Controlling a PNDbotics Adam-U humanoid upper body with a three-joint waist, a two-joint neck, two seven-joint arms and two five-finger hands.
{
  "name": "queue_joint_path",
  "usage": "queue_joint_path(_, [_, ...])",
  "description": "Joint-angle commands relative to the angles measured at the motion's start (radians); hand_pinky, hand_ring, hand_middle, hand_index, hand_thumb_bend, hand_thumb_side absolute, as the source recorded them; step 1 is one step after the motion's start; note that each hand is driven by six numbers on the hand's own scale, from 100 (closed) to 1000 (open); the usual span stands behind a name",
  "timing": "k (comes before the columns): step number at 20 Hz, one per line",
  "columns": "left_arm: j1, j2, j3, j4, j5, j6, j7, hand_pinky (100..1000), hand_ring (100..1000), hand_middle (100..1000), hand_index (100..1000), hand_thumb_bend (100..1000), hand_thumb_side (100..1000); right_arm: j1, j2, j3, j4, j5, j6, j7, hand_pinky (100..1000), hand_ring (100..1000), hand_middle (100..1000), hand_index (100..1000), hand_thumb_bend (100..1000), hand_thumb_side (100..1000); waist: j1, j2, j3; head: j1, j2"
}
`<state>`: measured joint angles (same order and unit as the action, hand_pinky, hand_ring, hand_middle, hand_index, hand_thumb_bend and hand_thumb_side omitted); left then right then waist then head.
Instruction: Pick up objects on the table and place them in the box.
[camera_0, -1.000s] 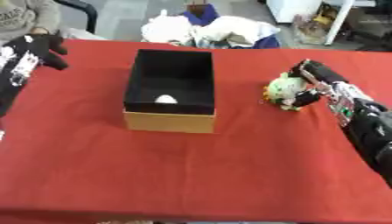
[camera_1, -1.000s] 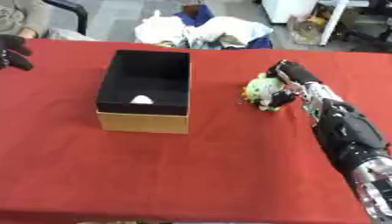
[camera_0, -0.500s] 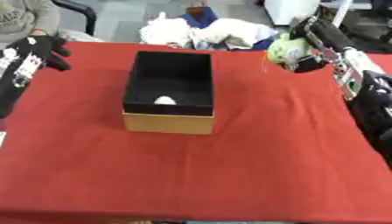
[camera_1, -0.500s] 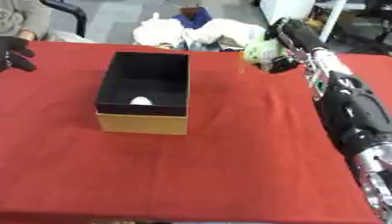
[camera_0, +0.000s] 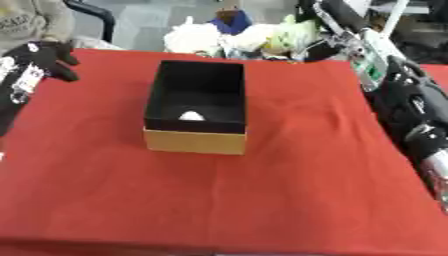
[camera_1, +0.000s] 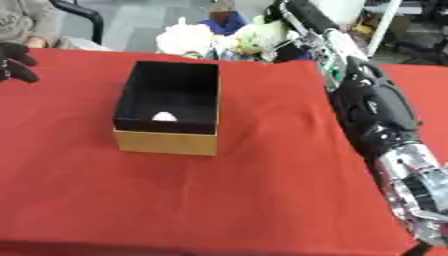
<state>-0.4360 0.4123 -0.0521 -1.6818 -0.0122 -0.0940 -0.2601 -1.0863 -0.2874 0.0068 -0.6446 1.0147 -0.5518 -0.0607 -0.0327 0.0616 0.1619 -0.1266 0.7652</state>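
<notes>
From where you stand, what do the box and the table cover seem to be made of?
The box looks like cardboard: its outer front wall is matte tan with crisp straight edges, and the inside is matte black, perhaps lined or painted. The table cover seems to be red cloth, since it is dull, without shine, and shows soft wrinkles to the right of the box. Neither can be confirmed from looks alone.

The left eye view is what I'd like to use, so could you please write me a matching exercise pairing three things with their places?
Things:
1. small white object
2. pale yellow-green object
3. black left robot hand

Places:
A. at the left edge of the red-covered table
B. held up by the right robot hand
C. inside the black-lined cardboard box

Pairs: 1-C, 2-B, 3-A
</notes>
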Motion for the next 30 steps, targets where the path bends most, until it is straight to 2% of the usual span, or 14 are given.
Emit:
queue_joint_path(1, [-0.023,0.008,0.0,-0.025,0.011,-0.005,-0.006,670,595,624,785,232,834,-0.034,0.029,-0.003,0.004,0.045,-0.003,0.005,538,392,267,393,455,100,0.007,-0.011,0.01,-0.016,0.005])
queue_joint_path(7, [-0.03,0.002,0.001,-0.033,0.026,-0.009,0.001,668,592,622,784,233,825,-0.023,0.103,-0.003,0.038,0.126,-0.009,-0.005,549,414,290,416,425,113,0.014,-0.008,0.028,-0.027,0.005])
queue_joint_path(10, [-0.031,-0.002,-0.001,-0.034,0.029,-0.008,0.0,669,592,622,784,233,828,-0.007,0.136,0.004,0.057,0.172,-0.016,-0.011,566,447,328,452,434,229,0.016,-0.006,0.029,-0.03,0.005])
queue_joint_path(11, [-0.031,-0.003,-0.001,-0.033,0.029,-0.008,0.0,669,592,622,784,234,828,-0.002,0.145,0.007,0.061,0.187,-0.021,-0.013,580,482,375,496,471,286,0.016,-0.006,0.029,-0.03,0.005])
queue_joint_path(12, [-0.031,-0.004,-0.001,-0.033,0.029,-0.008,0.0,669,592,622,784,235,828,0.002,0.152,0.01,0.065,0.202,-0.026,-0.014,587,496,394,512,434,313,0.016,-0.005,0.029,-0.031,0.005])
queue_joint_path(14, [-0.031,-0.005,-0.001,-0.032,0.03,-0.007,0.0,669,592,622,784,235,830,0.008,0.163,0.018,0.072,0.233,-0.043,-0.008,621,555,487,620,436,409,0.016,-0.005,0.028,-0.03,0.005])
queue_joint_path(15, [-0.031,-0.005,-0.002,-0.031,0.03,-0.007,-0.001,669,592,622,784,236,831,0.011,0.166,0.025,0.076,0.248,-0.055,0.001,661,629,588,738,421,511,0.016,-0.005,0.027,-0.029,0.005])
queue_joint_path(17, [-0.03,-0.005,-0.001,-0.03,0.029,-0.006,0.0,670,592,622,784,237,831,0.014,0.169,0.04,0.082,0.279,-0.084,0.028,724,753,743,865,411,630,0.015,-0.004,0.024,-0.027,0.005])
queue_joint_path(20, [-0.028,-0.004,0.003,-0.027,0.028,-0.005,0.002,670,592,622,784,238,830,0.012,0.163,0.037,0.074,0.292,-0.13,0.076,793,852,849,919,423,689,0.014,-0.005,0.018,-0.021,0.005])
queue_joint_path(21, [-0.027,-0.004,0.004,-0.027,0.028,-0.005,0.003,670,592,622,784,238,830,0.011,0.159,0.033,0.067,0.282,-0.14,0.092,793,852,849,919,423,689,0.014,-0.005,0.017,-0.02,0.005])
queue_joint_path(23, [-0.025,-0.003,0.005,-0.026,0.028,-0.005,0.005,670,592,622,784,238,830,0.007,0.149,0.024,0.05,0.256,-0.151,0.123,833,915,906,937,452,691,0.013,-0.006,0.013,-0.018,0.005])
queue_joint_path(28, [-0.018,0.003,0.012,-0.026,0.026,-0.005,0.01,671,592,622,783,238,831,0.002,0.109,0.001,-0.015,0.168,-0.147,0.149,842,935,932,942,457,608,0.013,-0.008,0.0,-0.009,0.005])
queue_joint_path(29, [-0.017,0.004,0.013,-0.026,0.026,-0.005,0.012,671,592,622,783,216,836,0.002,0.101,-0.002,-0.025,0.15,-0.144,0.147,841,934,929,940,204,725,0.012,-0.008,-0.002,-0.008,0.005])
queue_joint_path(30, [-0.015,0.005,0.015,-0.025,0.025,-0.005,0.013,671,592,622,783,240,830,0.001,0.09,-0.009,-0.037,0.133,-0.14,0.141,837,931,921,937,458,549,0.012,-0.009,-0.006,-0.006,0.005])
